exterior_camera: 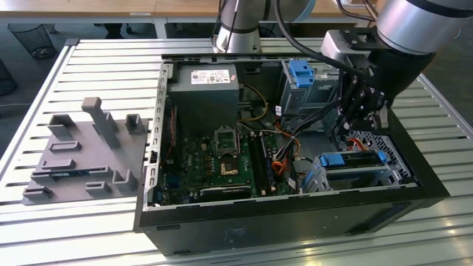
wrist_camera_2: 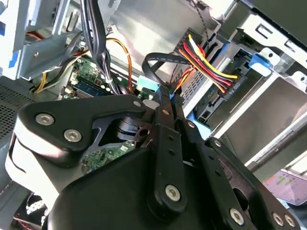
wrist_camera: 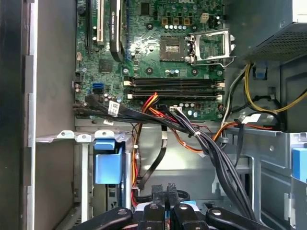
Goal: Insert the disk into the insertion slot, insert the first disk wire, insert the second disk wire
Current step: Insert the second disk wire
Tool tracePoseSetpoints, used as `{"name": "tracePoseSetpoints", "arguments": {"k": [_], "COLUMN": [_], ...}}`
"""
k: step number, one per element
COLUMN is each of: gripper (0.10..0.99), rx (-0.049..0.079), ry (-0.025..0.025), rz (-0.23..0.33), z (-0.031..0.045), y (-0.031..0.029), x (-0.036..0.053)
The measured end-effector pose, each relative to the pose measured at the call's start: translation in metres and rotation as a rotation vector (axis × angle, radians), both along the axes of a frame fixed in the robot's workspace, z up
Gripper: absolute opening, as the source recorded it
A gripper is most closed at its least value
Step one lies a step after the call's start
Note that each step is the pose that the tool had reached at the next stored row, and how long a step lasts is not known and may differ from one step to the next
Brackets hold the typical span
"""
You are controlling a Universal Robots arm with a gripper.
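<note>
The gripper (exterior_camera: 367, 118) is lowered into the case at the right of the exterior view; its fingers (wrist_camera_2: 165, 103) are closed on a flat black wire (wrist_camera_2: 156, 60). The disk (exterior_camera: 353, 160) is seated in the slot (exterior_camera: 325, 178) at lower right, long axis across the frame. Bundled cables (wrist_camera: 211, 148) are draped nearby.

The disk (exterior_camera: 353, 159), grey metal in a bright blue carrier, sits seated in the slot (exterior_camera: 360, 173), a low grey perforated metal cage at the case's corner on the exterior view's right. In the second wrist view the disk's (wrist_camera_2: 225, 96) rear edge faces out of the cage, and a red, yellow and black wire (wrist_camera_2: 211, 67) with a black plug sits against it.
</note>
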State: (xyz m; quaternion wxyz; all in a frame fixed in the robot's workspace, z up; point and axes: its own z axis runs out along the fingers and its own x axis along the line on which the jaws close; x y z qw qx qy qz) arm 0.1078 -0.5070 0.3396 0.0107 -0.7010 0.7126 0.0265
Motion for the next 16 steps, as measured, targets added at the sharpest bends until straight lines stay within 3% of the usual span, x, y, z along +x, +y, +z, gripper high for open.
{"name": "tracePoseSetpoints", "arguments": {"k": [9,16], "gripper": [0.149,0.149], "rx": [0.000,0.000], "ry": [0.0001,0.0001], "rz": [0.000,0.000], "z": [-0.0006,-0.0007], "y": [-0.0168,-0.0265], "x": [0.0000,0.0000]}}
